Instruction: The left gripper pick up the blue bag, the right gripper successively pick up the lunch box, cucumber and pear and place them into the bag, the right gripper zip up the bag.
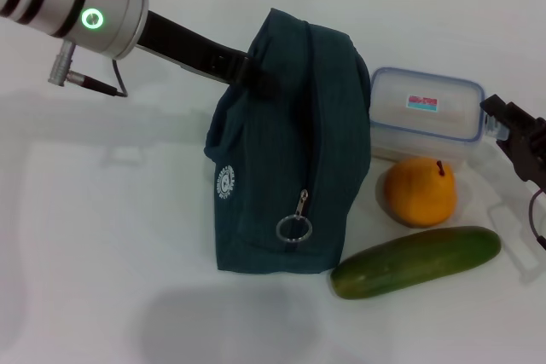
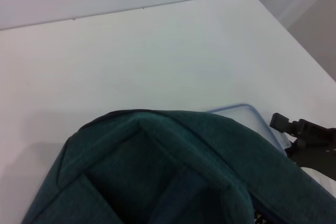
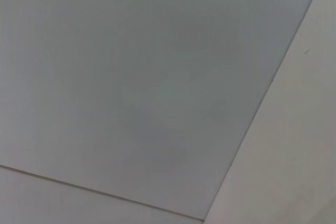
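While its silver cylindrical arm with the glowing green ring reaches in from the far left of the head view, the black left gripper (image 1: 256, 74) is clamped on the upper edge of the dark teal-blue soft fabric bag (image 1: 286, 159), which stands upright on the white bench (image 1: 111, 236) with its small white round logo and metal ring zipper pull facing the camera. Just right of the bag, behind the other items, sits the clear rectangular plastic lunch box (image 1: 424, 115) with a blue-rimmed lid and a red-and-blue sticker. Touching its front is the plump orange-yellow pear (image 1: 419, 192), and nearer still lies the long dark green cucumber (image 1: 415, 262), one end close to the bag's base. At the far right edge, the black right gripper (image 1: 503, 122) hovers beside the lunch box, fingers apart and holding nothing.
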`<state>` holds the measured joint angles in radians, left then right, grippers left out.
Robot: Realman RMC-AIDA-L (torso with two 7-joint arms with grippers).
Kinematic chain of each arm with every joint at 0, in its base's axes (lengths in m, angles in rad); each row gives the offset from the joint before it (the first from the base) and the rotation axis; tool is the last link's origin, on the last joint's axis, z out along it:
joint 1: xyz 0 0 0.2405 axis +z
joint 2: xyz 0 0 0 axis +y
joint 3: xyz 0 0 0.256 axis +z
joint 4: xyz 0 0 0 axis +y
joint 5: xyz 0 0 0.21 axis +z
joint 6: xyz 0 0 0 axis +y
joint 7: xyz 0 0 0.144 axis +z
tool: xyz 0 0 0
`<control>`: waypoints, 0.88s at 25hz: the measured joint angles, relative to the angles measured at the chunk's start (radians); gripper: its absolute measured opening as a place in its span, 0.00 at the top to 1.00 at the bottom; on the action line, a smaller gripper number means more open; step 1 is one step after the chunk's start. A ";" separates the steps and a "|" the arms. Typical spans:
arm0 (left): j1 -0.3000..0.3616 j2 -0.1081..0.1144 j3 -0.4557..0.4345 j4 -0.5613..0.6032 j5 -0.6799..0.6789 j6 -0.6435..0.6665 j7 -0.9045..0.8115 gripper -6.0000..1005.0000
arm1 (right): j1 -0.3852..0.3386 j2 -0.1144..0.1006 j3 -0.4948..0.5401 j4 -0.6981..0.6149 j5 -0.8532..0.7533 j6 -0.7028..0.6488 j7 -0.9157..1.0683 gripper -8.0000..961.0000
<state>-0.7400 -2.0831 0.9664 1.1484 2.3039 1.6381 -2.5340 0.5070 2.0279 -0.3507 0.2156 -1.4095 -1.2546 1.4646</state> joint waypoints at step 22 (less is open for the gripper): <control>-0.004 0.000 0.000 0.001 0.000 0.000 0.006 0.95 | -0.013 -0.002 -0.009 -0.029 -0.001 -0.031 -0.006 0.86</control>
<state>-0.7441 -2.0831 0.9664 1.1490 2.3040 1.6383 -2.5280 0.4935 2.0260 -0.3595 0.1868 -1.4102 -1.2852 1.4588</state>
